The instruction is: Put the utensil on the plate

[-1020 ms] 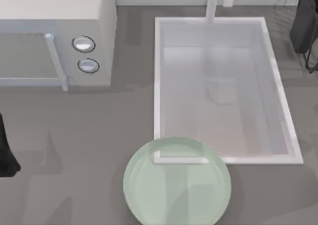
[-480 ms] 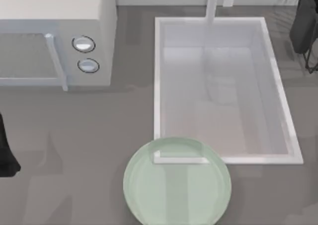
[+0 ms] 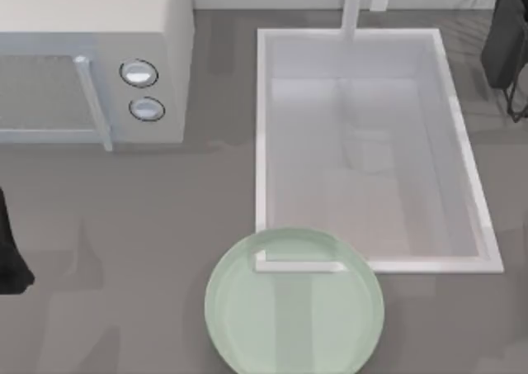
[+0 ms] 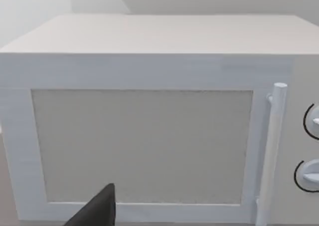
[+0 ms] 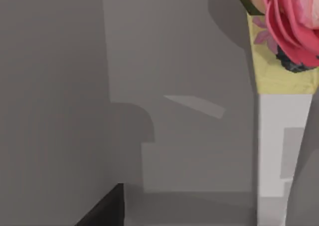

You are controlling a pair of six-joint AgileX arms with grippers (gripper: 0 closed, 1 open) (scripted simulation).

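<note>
nothing has shifted since the earlier frames. nearest, the pale green plate (image 3: 294, 304) sits on the grey table (image 3: 124, 225), overlapping the white sink basin (image 3: 264, 143). the microwave (image 3: 91, 60) stands far left. the left arm sits parked at the left edge, the right arm out of the top view; their jaws can't be told. the spoon is in the right wrist view.

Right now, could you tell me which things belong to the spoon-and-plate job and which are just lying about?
Job: white spoon, its ornamented handle in the right wrist view; pale green plate, overlapping the sink's near corner.
Lying about: microwave; sink; faucet. Left arm is at the table's left edge, right arm out of the top view.
</note>
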